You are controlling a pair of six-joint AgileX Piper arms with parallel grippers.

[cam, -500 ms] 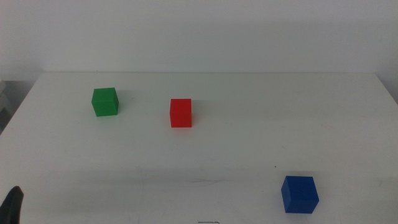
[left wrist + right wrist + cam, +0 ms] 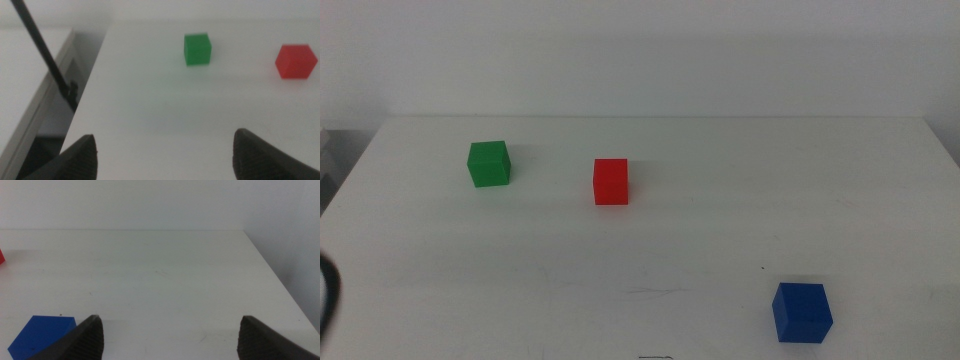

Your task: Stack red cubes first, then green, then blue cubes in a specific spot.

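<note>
Three cubes on the white table (image 2: 720, 230), nothing stacked, each sitting flat on its own. In the middle view the green cube (image 2: 488, 163) is toward the far left, the red cube (image 2: 611, 181) is to its right and a touch nearer the camera, with a clear gap between them. The blue cube (image 2: 802, 311) is way off on the near right, well apart from the other two, and it looks a bit bigger than them. The left gripper (image 2: 165, 155) is hanging over the left edge of the table with its jaws spread wide and nothing in between, just bare tabletop. Its wrist cam sees green and red out ahead, neither one anywhere near the jaws. In the middle view all you get of that arm is a dark sliver at the left edge, low down. The right gripper (image 2: 170, 335) is also wide open and holding nothing, parked over the near right part of the table. The blue cube pokes into its wrist view just beside one jaw, outside the gap, not touching as far as I can tell.
</note>
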